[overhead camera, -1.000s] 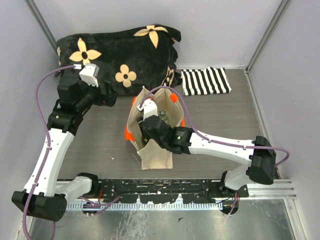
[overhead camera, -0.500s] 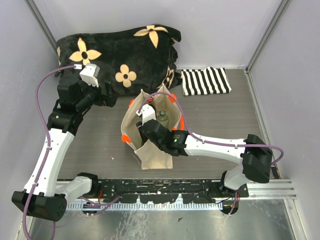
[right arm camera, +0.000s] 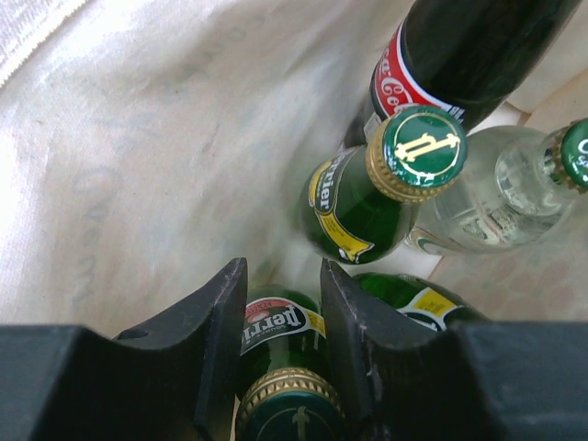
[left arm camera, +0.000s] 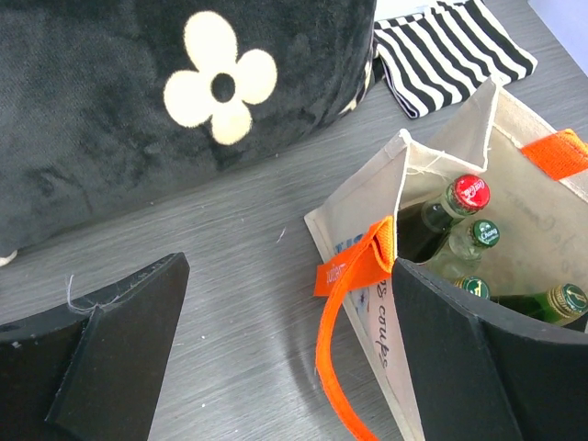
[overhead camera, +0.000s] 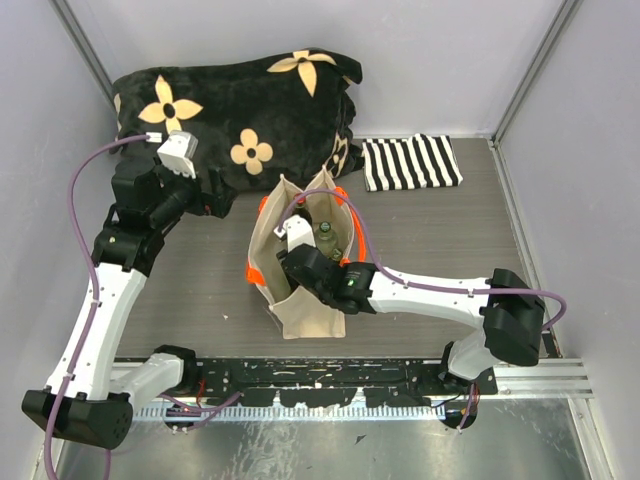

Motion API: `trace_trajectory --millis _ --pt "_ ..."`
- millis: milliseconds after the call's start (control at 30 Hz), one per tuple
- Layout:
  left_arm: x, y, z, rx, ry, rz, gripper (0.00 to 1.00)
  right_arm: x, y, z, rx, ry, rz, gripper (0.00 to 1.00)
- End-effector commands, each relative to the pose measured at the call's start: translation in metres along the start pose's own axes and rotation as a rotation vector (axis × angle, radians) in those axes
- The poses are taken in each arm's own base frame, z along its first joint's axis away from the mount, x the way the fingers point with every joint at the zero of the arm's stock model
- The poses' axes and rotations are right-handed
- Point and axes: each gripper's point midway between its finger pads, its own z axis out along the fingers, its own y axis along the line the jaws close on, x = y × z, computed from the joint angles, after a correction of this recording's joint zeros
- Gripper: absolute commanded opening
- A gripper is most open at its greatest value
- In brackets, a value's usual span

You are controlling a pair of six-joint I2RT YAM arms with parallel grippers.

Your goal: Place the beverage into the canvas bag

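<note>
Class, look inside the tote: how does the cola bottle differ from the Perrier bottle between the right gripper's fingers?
The cola bottle is dark with a red label; the Perrier bottle is green glass with a green-and-yellow label. The cola bottle stands free of any gripper; the Perrier bottle is clamped by the right gripper. Both are capped and inside the canvas bag.

One bag [overhead camera: 310, 315] holds five bottles, counted in the right wrist view: three green bottles [right arm camera: 354, 207], one cola bottle [right arm camera: 459, 46], one clear bottle [right arm camera: 469, 216]. One cushion [overhead camera: 230, 100] upper left of the top view, one striped cloth [overhead camera: 410, 162] upper right.
</note>
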Motion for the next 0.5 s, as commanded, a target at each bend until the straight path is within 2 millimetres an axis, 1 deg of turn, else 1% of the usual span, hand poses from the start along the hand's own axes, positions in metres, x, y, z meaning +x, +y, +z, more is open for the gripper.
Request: trace_trajectory --millis 0,300,467 --pt "0.000 -0.004 -0.002 0.019 -0.016 -0.006 0.99 -0.032 0.000 -0.006 0.011 -0.075 0.046 0.01" --pt "0.001 -0.006 -0.008 0.023 -0.016 -0.003 0.99 0.000 0.011 0.015 -0.028 -0.019 0.035 0.01" --pt "0.003 -0.007 -0.011 0.027 -0.015 0.003 0.99 0.013 0.012 0.024 -0.026 0.015 0.033 0.01"
